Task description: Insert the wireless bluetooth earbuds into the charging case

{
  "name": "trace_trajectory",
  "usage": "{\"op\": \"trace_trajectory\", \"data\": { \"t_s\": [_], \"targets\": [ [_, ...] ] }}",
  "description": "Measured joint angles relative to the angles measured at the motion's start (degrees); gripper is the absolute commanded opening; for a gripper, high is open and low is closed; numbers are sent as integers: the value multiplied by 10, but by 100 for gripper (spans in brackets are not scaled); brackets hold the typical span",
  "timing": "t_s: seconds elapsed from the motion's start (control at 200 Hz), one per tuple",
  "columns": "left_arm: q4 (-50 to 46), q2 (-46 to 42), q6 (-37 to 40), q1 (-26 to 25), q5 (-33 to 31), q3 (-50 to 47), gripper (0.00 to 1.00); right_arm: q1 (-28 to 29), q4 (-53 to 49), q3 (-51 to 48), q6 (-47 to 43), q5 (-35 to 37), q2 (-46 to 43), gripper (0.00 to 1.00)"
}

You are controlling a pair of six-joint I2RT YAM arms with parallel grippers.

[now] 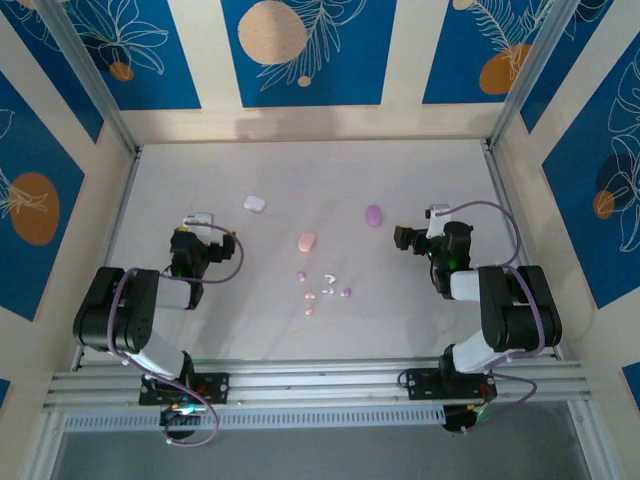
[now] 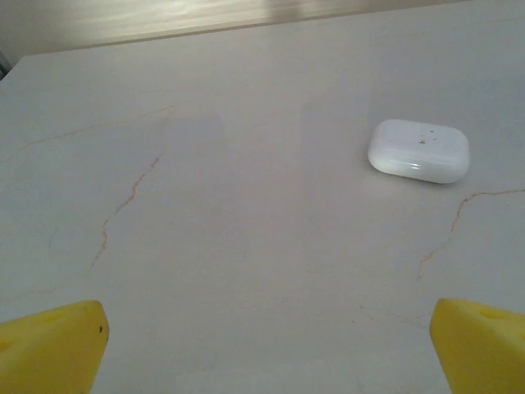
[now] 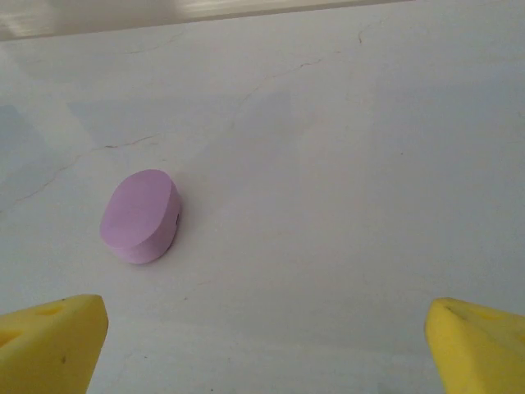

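Though tiny, earbuds (image 1: 327,292) seemingly ahead of left jaws.

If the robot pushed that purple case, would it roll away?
The purple case lies on its flat face, so it would probably slide, not roll. Its rounded, smooth-looking edge may slip when pinched. It looks rigid, likely light.
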Motion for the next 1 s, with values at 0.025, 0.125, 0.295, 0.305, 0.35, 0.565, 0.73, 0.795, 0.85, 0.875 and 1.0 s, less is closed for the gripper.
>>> {"op": "trace_trajectory", "data": {
  "t_s": [0.025,0.125,0.295,0.305,0.35,0.565,0.73,0.795,0.85,0.875,1.0],
  "targets": [
    [0,0,0,0,0,0,100,0,0,0,0,0,0,99],
    [0,0,0,0,0,0,100,0,0,3,0,0,0,99],
    [-1,0,0,0,0,0,100,0,0,4,0,0,0,99],
    [-1,0,0,0,0,0,100,0,0,5,0,0,0,99],
    [-1,0,0,0,0,0,100,0,0,5,0,0,0,99],
    [-1,0,0,0,0,0,100,0,0,5,0,0,0,99],
    [-1,0,0,0,0,0,100,-1,0,5,0,-2,0,99],
    [-2,0,0,0,0,0,100,-3,0,5,0,-6,0,99],
    [-2,0,0,0,0,0,100,-5,0,5,0,-7,0,99],
    [-2,0,0,0,0,0,100,-5,0,5,0,-9,0,99],
    [-3,0,0,0,0,0,100,-6,0,5,0,-11,0,99]
  ]
}}
